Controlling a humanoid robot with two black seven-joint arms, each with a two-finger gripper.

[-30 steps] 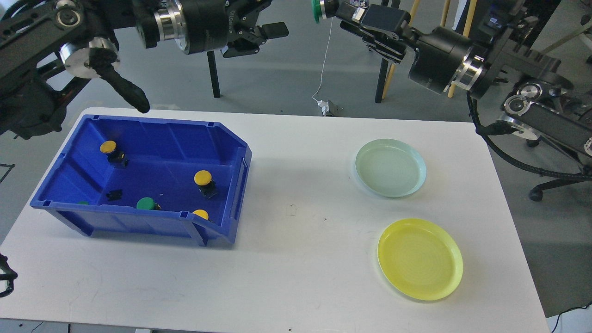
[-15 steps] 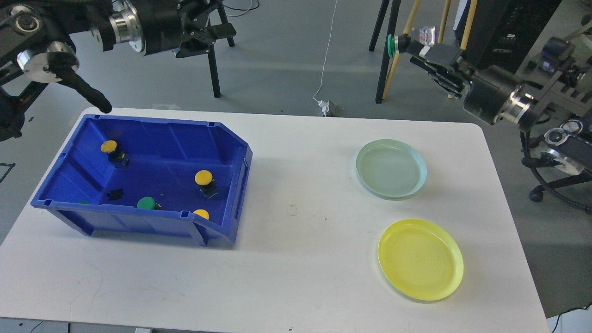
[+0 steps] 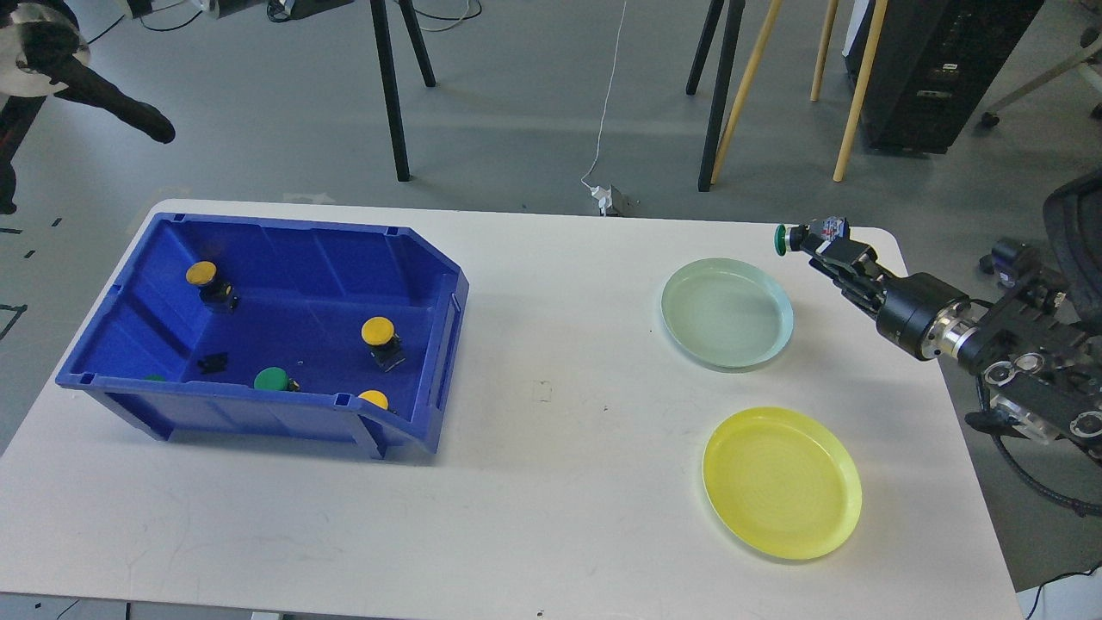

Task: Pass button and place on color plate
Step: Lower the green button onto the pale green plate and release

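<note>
My right gripper (image 3: 802,240) is shut on a green button (image 3: 780,239) and holds it just past the far right rim of the pale green plate (image 3: 727,314), low over the table. The yellow plate (image 3: 782,482) lies nearer, in front of the green one; both plates are empty. The blue bin (image 3: 146,405) at the left holds yellow buttons (image 3: 378,329), (image 3: 201,274), (image 3: 373,399) and a green button (image 3: 271,378). Of my left arm only an elbow part (image 3: 52,65) shows at the top left; its gripper is out of view.
The white table (image 3: 551,482) carries the bin and both plates. A small black part (image 3: 213,362) lies in the bin. Stand legs (image 3: 392,95) and wooden poles (image 3: 732,103) rise from the floor behind the table. A black cabinet (image 3: 938,69) stands at the back right.
My right gripper has come down and to the right with the green button, from high above the table's middle to beside the green plate. My left arm has drawn back up and left, out of view.
</note>
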